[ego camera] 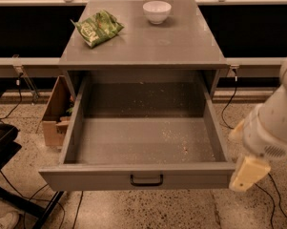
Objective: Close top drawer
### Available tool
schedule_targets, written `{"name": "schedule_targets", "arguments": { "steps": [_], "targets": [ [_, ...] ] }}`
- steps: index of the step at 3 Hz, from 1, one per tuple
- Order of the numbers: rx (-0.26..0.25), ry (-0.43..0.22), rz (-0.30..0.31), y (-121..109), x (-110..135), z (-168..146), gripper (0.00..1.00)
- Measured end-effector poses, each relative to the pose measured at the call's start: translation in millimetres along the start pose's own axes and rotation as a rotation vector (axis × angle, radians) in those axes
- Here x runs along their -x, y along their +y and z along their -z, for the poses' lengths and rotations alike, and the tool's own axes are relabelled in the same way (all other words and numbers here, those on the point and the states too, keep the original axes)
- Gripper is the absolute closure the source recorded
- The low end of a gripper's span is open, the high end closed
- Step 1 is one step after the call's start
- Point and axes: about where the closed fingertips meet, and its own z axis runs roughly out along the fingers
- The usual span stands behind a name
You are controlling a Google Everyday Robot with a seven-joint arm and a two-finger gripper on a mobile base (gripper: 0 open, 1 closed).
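Observation:
The top drawer [138, 179] is pulled fully out toward me from the grey cabinet [143, 46]. It has a plain grey front, a black bar handle [146, 180] at centre, and a crumb-speckled grey inside. My gripper [248, 171] shows as a cream-coloured piece at the end of the white arm [276, 123], hanging just beyond the drawer's front right corner. It holds nothing that I can see.
A green snack bag [98, 28] and a white bowl [157, 11] sit on the cabinet top. A cardboard box [55, 113] stands on the floor left of the cabinet. Black chair legs [9, 175] and cables lie at the lower left.

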Motion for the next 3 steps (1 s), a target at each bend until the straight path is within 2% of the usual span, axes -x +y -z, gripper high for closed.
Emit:
{"name": "schedule_targets", "arguments": {
  "steps": [1, 2, 3],
  "targets": [
    [0.096, 0.08, -0.03, 59, -42, -59, 0.56],
    [0.145, 0.119, -0.059, 97, -66, -90, 0.8],
    [0.156, 0.106, -0.048, 114, -74, -133, 1.0]
  ]
}}
